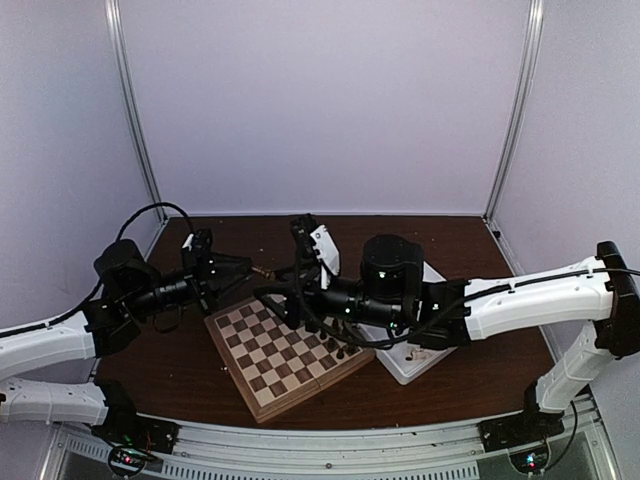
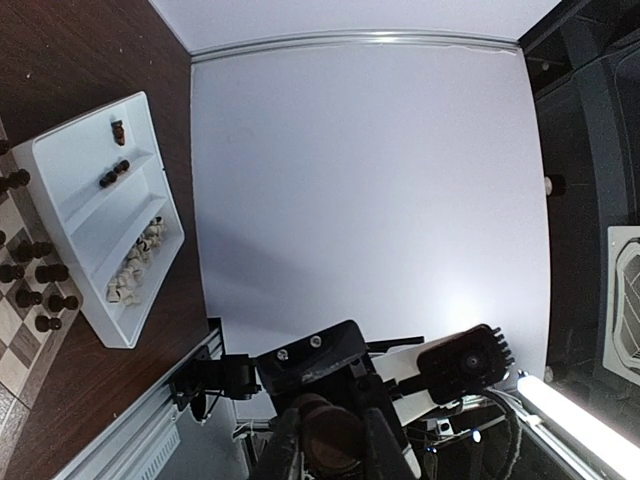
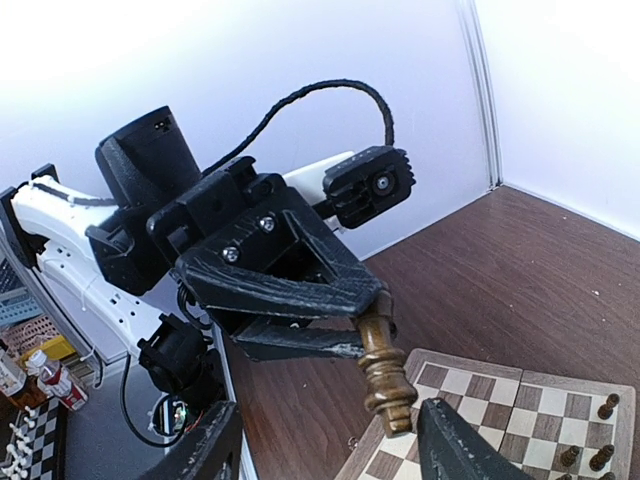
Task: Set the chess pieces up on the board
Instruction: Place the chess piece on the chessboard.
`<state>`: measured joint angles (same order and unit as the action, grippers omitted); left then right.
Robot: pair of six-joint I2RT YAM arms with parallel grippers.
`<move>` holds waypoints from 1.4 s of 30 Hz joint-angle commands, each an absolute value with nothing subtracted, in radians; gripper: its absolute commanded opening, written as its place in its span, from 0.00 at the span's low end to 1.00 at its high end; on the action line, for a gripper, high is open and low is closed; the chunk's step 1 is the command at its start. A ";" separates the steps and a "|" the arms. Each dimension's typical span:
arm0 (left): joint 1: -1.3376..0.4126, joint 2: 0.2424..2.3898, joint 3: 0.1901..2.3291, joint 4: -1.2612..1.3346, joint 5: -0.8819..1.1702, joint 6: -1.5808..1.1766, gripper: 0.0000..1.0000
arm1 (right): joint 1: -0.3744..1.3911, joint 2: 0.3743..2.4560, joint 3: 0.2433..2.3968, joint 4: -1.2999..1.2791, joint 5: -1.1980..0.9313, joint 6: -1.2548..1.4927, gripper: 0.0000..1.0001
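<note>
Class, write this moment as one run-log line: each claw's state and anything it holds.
left claw: shut on dark chess piece | right claw: open | board: some pieces standing

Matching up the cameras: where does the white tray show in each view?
Top external: tray right of centre, beside the board.
Left wrist: tray upper left.
Right wrist: not in view.
Shared landmark: the board, in all three.

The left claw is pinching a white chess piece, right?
Not quite. The left gripper is pinching a chess piece, but it is dark brown, not white. The right wrist view shows it best.
</note>
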<state>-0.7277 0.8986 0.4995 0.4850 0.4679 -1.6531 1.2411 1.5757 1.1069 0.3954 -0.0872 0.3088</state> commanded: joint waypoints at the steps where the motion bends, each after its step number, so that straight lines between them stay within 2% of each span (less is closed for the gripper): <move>1: -0.727 0.889 0.528 0.602 0.450 -1.716 0.15 | 1.253 1.553 1.119 0.446 0.044 0.354 0.64; 3: -0.727 0.883 0.528 0.594 0.445 -1.714 0.15 | 1.251 1.558 1.128 0.448 0.049 0.356 0.65; 6: -0.727 0.879 0.521 0.602 0.437 -1.720 0.16 | 1.250 1.574 1.161 0.425 0.025 0.354 0.62; 10: -0.727 0.895 0.509 0.652 0.447 -1.742 0.15 | 1.250 1.581 1.175 0.436 0.004 0.361 0.51; 17: -0.728 0.916 0.512 0.708 0.465 -1.758 0.16 | 1.245 1.612 1.217 0.398 0.009 0.381 0.49; 22: -0.728 0.915 0.505 0.711 0.467 -1.760 0.16 | 1.238 1.628 1.242 0.390 0.002 0.402 0.31; 25: -0.727 0.919 0.499 0.724 0.466 -1.763 0.16 | 1.235 1.631 1.240 0.402 0.002 0.411 0.25; 28: -0.727 0.923 0.489 0.743 0.463 -1.767 0.16 | 1.233 1.634 1.238 0.408 -0.010 0.419 0.24; 29: -0.727 0.925 0.485 0.752 0.462 -1.773 0.15 | 1.232 1.633 1.236 0.411 -0.020 0.420 0.27; 31: -0.727 0.930 0.482 0.767 0.460 -1.777 0.15 | 1.232 1.627 1.227 0.421 -0.016 0.422 0.40; 32: -0.727 0.932 0.481 0.771 0.460 -1.780 0.15 | 1.233 1.622 1.219 0.429 -0.011 0.423 0.42; 35: -0.727 0.936 0.479 0.772 0.460 -1.777 0.15 | 1.229 1.607 1.196 0.456 -0.010 0.428 0.36; 40: -0.727 0.948 0.476 0.791 0.461 -1.784 0.15 | 1.221 1.601 1.191 0.460 -0.015 0.436 0.33; 42: -0.727 0.950 0.476 0.794 0.460 -1.784 0.15 | 1.220 1.602 1.192 0.459 -0.016 0.437 0.28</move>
